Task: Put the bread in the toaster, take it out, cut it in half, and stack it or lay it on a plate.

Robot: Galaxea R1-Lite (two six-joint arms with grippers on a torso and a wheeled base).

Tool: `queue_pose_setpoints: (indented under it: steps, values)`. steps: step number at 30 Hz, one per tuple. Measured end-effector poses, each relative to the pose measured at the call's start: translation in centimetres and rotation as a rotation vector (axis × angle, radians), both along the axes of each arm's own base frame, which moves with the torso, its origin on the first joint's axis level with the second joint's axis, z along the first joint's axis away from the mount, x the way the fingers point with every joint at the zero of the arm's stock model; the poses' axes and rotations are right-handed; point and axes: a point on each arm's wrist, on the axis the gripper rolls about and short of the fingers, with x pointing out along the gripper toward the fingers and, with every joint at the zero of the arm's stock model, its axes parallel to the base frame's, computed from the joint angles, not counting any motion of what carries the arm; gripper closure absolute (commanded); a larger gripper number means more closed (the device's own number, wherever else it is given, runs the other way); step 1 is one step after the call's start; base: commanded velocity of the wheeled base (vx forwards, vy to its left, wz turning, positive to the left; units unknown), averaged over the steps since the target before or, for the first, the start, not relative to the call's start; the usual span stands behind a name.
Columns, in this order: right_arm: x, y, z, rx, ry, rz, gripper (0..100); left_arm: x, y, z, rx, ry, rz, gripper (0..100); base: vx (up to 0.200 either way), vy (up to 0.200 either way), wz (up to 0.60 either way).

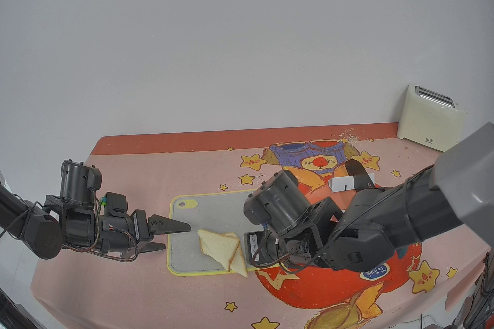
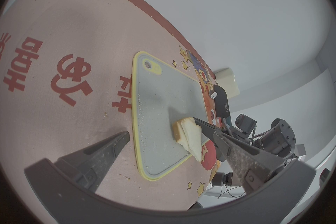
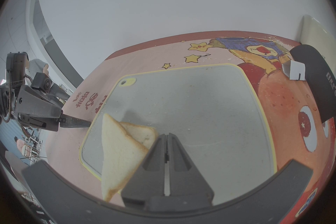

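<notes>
Two triangular halves of pale toasted bread (image 1: pixel 218 248) lean together at lower centre on a grey, yellow-rimmed cutting board (image 1: pixel 216 212). The right tool (image 3: pixel 167 135) is closed beside them and the left tool (image 1: pixel 177 236) is open. The bread is probably light and crumbly, so pinch the crust gently.

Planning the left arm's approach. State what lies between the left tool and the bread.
Just a bare strip of the board, as the head view shows; nothing stands between the left tool and the bread.
</notes>
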Motion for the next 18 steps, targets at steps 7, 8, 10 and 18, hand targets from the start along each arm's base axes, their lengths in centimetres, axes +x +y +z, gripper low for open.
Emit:
queue_pose_setpoints:
  steps: [7, 8, 10, 18]
  values:
    - [-0.7, 0.7, 0.1, 0.007, -0.006, 0.024, 100, -0.1, -0.2, 0.0, 0.001, 0.003, -0.01, 0, 0.0, 0.0, 0.0]
    - [-0.8, 0.9, 0.0, 0.01, -0.005, 0.026, 100, -0.1, -0.3, -0.1, 0.001, 0.004, -0.011, 0, 0.0, 0.0, 0.0]
    - [-0.9, 1.4, -0.2, 0.019, -0.004, 0.028, 100, -0.1, -0.3, -0.1, 0.001, 0.004, -0.012, 0, 0.0, 0.0, 0.0]
    - [-1.5, 3.2, -0.2, 0.055, -0.002, 0.037, 100, -0.2, -0.3, -0.1, 0.002, 0.009, -0.014, 0, 0.0, 0.0, 0.0]
